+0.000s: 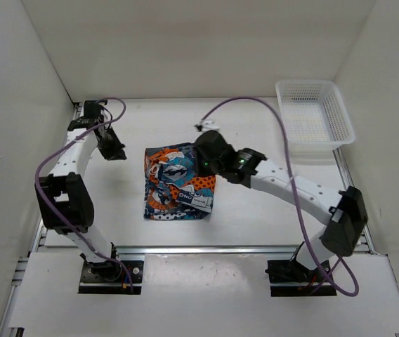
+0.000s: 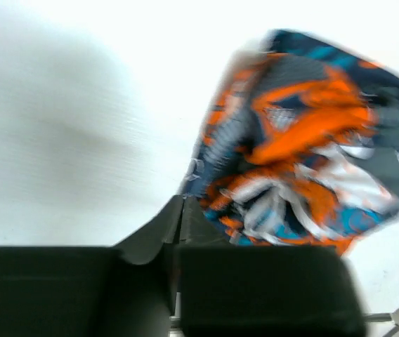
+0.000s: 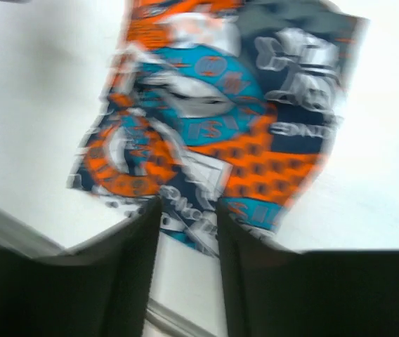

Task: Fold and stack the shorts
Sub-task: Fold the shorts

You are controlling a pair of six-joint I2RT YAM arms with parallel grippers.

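**Right gripper [image 3: 187, 210] parted over the shorts [image 1: 178, 184], left gripper [image 2: 182, 213] closed beside them**

Through the right wrist camera we see the two dark fingers [image 3: 133, 260] standing a narrow gap apart. Printed fabric and a strip of white bench [image 1: 157, 123] show between them. They clamp nothing that we can make out, though the picture is blurred. From above, that wrist hangs over the far right corner of the garment.

On the left wrist view we see the fingers pressed together, only a thin seam between them, with nothing held. Their tips lie just beside the near edge of the fabric there. The overhead view places this gripper off to the left of the garment, apart from it.

We find the shorts lying flat near the middle of the bench as a compact, roughly rectangular fold, teal, orange and navy print facing up. A white mesh basket [image 1: 340, 116] sits in the far right corner, well apart from them.
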